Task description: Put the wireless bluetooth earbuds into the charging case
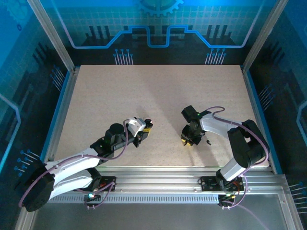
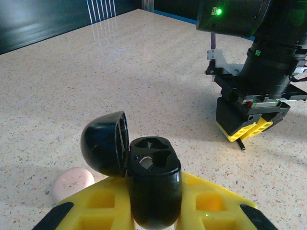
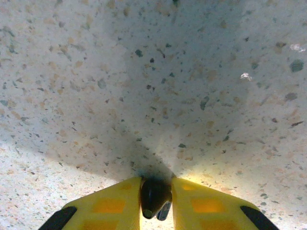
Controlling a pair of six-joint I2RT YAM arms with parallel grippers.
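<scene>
Left pincer (image 1: pixel 145 129): narrow, clamped on the black case (image 2: pixel 153 182), which stands upright between its yellow fingers (image 2: pixel 103 206). The lid (image 2: pixel 103 143) is swung open to the left and the sockets face up. Whether a socket is filled cannot be told.

Right pincer (image 2: pixel 244 130): narrow, its yellow fingers (image 3: pixel 112 201) pressed against either side of a black earbud (image 3: pixel 153 194). It points down, low over the speckled surface (image 1: pixel 158 91). Whether the earbud touches the surface cannot be told.

The two pincers are apart, so the earbud is outside the case, to its right in the top view.

A pale round case (image 2: pixel 72 184) lies closed on the surface just beside the left pincer. A small dark piece (image 1: pixel 208 142) lies near the right pincer, too small to identify.
</scene>
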